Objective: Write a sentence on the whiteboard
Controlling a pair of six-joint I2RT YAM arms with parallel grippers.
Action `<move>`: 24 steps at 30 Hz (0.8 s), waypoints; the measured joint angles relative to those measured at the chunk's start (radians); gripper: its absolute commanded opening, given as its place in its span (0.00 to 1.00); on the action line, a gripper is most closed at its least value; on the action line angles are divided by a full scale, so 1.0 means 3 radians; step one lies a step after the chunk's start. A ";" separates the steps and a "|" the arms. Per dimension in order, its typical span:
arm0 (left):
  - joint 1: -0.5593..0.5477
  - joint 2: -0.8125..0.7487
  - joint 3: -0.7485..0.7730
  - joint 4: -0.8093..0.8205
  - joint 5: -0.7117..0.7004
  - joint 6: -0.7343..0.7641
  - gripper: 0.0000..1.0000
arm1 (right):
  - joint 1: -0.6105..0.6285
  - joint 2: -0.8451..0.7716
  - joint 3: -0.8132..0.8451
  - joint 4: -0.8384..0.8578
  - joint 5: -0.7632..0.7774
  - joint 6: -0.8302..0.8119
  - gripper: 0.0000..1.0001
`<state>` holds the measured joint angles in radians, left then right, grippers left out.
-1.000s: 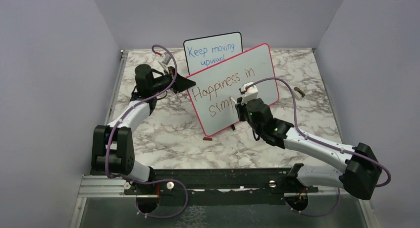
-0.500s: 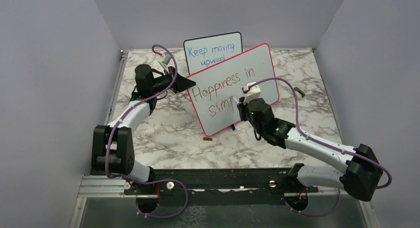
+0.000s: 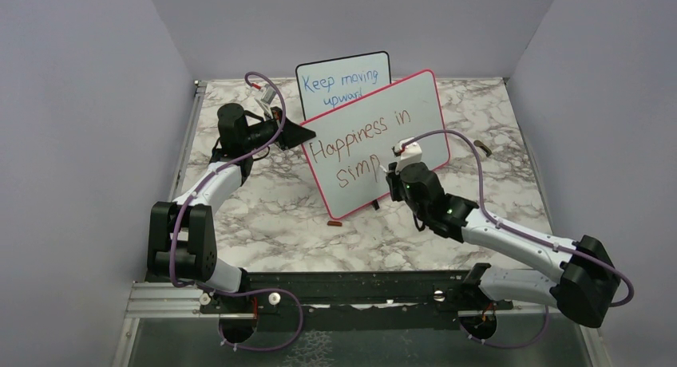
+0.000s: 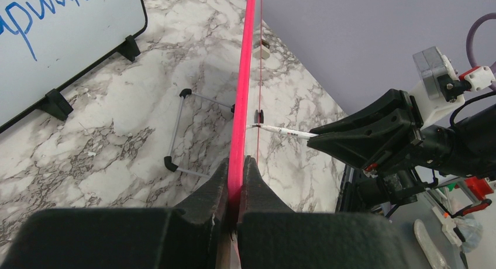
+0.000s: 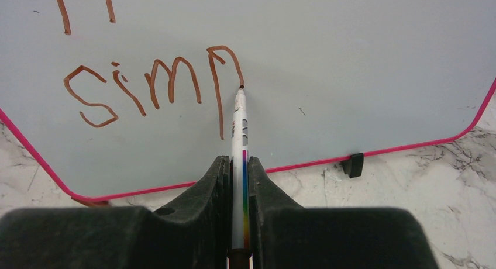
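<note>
Right hand is clenched on a marker, whose tip touches the whiteboard at the end of the bowl of the "p". Left hand is clamped on the whiteboard's pink frame at its 9 o'clock edge, steadying it. The whiteboard stands tilted at the centre of the worktop, with a small board just behind it at 12 o'clock.

Progress: the sentence reads "Happiness in" on line one and "simp" on line two, in brownish-red. The last word appears unfinished, so the task is judged a little over halfway. The remaining letters go at 3 o'clock of the "p", where the surface is blank.

Legible writing: the small board reads "Keep moving upward" in blue. The marker barrel carries a rainbow stripe and small print, too small to read.
</note>
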<state>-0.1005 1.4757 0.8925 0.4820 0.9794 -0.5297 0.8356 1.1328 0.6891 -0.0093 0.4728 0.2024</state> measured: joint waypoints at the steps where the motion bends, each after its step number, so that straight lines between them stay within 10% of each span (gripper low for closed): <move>1: 0.0000 0.0000 0.0000 0.0000 0.0000 0.0000 0.00 | 0.0000 -0.0006 -0.0008 -0.0008 -0.0013 0.0009 0.01; 24: 0.0001 0.0000 0.0001 -0.0006 -0.0001 0.0001 0.00 | -0.0019 -0.0039 -0.0024 -0.0050 -0.0381 0.0022 0.01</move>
<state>-0.1001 1.4757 0.8928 0.4801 0.9791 -0.5293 0.8299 1.1210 0.6819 -0.0242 0.3584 0.2089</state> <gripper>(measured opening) 0.038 0.172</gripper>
